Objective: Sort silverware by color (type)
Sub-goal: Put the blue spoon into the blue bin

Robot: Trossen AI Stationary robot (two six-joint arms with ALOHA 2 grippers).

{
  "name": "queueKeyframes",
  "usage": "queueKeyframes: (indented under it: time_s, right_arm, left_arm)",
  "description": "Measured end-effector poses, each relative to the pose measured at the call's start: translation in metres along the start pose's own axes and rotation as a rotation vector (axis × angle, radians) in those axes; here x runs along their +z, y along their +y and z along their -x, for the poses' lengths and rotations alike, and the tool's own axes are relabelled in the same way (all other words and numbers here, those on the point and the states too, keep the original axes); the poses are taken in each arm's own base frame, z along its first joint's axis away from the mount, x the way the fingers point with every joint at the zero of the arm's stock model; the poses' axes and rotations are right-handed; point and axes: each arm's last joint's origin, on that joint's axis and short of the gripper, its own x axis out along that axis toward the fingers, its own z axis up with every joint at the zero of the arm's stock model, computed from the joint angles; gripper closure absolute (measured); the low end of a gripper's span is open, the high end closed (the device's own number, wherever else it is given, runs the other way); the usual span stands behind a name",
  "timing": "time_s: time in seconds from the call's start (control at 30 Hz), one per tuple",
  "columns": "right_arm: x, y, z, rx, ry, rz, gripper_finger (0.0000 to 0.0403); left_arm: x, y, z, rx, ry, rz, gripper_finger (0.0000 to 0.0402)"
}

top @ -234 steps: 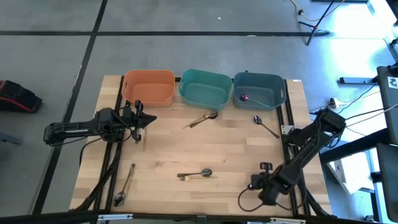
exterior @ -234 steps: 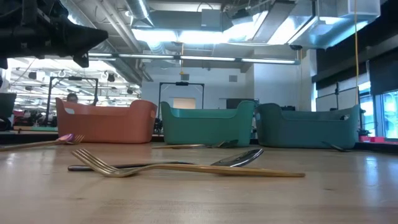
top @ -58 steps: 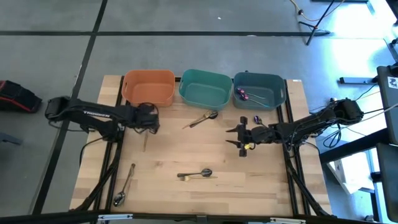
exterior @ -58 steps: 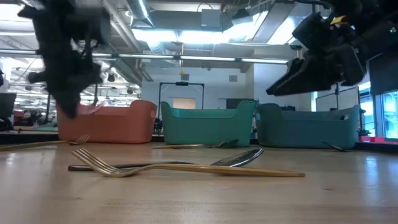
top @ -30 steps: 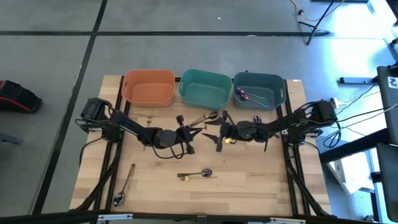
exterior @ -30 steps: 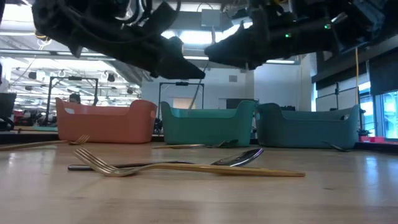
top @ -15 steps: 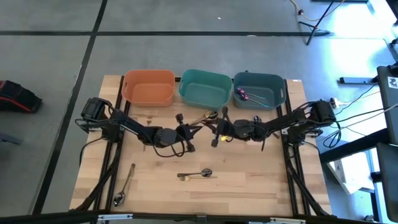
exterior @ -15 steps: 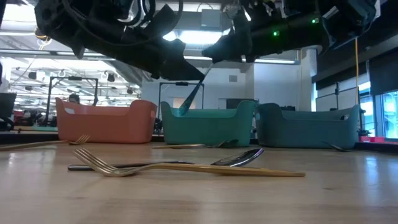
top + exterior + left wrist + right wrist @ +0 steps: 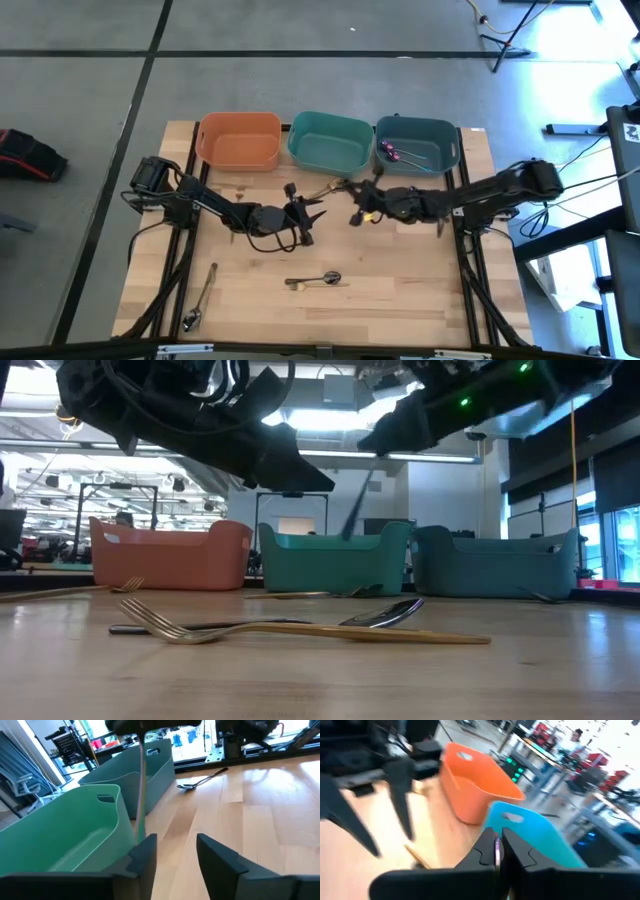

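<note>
In the high view, the right end effector [image 9: 357,207] hangs above the wooden table [image 9: 250,295], just toward 12 o'clock of its centre. The left end effector [image 9: 308,214] faces it from 9 o'clock.

In the low view, a slim, dark-looking piece of silverware [image 9: 357,508] dangles from the right end effector, in the air in front of the teal plastic bin [image 9: 335,560].

In the left wrist view, the left fingers [image 9: 147,852] stand apart and empty, with the piece hanging beyond them.

In the right wrist view, the right fingers [image 9: 482,851] are clenched on its thin handle, which shows a purple sheen. I judge that the right arm holds it because the blue-grey plastic bin [image 9: 452,150] at 1 o'clock already contains purple pieces [image 9: 395,154].
</note>
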Motion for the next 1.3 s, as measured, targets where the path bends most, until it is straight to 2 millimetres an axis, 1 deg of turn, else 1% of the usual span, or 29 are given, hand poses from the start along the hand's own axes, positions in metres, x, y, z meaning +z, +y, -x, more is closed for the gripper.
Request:
queueKeyframes:
  time_s: [0.13,0.23,0.37,0.5,0.6,0.73,0.83,0.97,1.17,1.3]
  right_arm:
    - [0.009,-0.025,0.025,-0.08,0.045,0.039,0.04]
    - [0.011,-0.043,0.044,-0.13,0.093,0.073,0.0401]
    - [0.006,-0.07,0.064,-0.22,0.18,0.1,0.0401]
    - [-0.006,-0.095,0.074,-0.28,0.269,0.069,0.0401]
    - [-0.017,-0.109,0.075,-0.31,0.344,0.041,0.0401]
    - [-0.029,-0.124,0.071,-0.351,0.433,0.019,0.0401]
    - [-0.038,-0.136,0.065,-0.377,0.488,0.005,0.0402]
    - [-0.055,-0.147,0.059,-0.396,0.544,-0.02,0.0402]
    - [-0.082,-0.159,0.052,-0.412,0.622,-0.053,0.0402]
    - [-0.095,-0.165,0.047,-0.437,0.656,-0.046,0.0402]
  left_arm:
    - [0.0,0.0,0.0,0.0,-0.001,0.001,0.0262]
    - [0.0,-0.001,0.001,-0.003,-0.001,0.002,0.0262]
    - [0.0,-0.001,0.001,-0.003,-0.002,0.003,0.0262]
    - [0.0,-0.001,0.0,-0.002,-0.002,0.002,0.0262]
    - [0.001,-0.001,0.0,-0.001,-0.004,0.004,0.0262]
    - [0.001,-0.001,0.0,-0.001,-0.004,0.004,0.0262]
    - [0.001,0.0,0.0,-0.001,-0.007,0.006,0.0262]
    - [0.001,0.0,0.0,-0.001,-0.007,0.006,0.0262]
    - [0.001,-0.001,0.0,-0.005,-0.008,0.006,0.0262]
    - [0.001,-0.001,0.0,-0.021,-0.011,0.006,0.0262]
